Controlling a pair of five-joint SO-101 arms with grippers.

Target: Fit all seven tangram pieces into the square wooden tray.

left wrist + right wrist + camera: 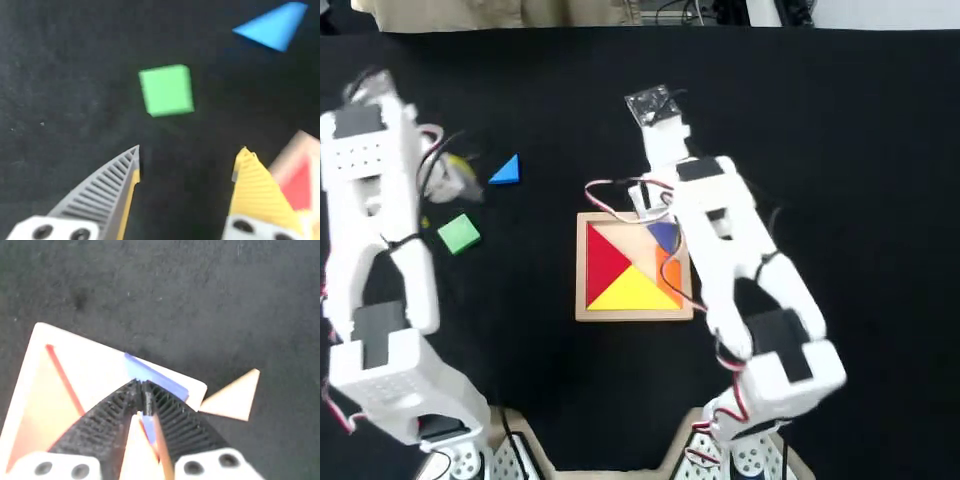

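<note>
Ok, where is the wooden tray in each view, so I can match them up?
High view: the wooden tray sits mid-table, partly under the right arm.
Left wrist view: a pale corner of it is cut off at the frame's edge, beside the left gripper.
Right wrist view: it lies directly beneath the right gripper.
Shared landmark: the red triangle inside the tray.
</note>
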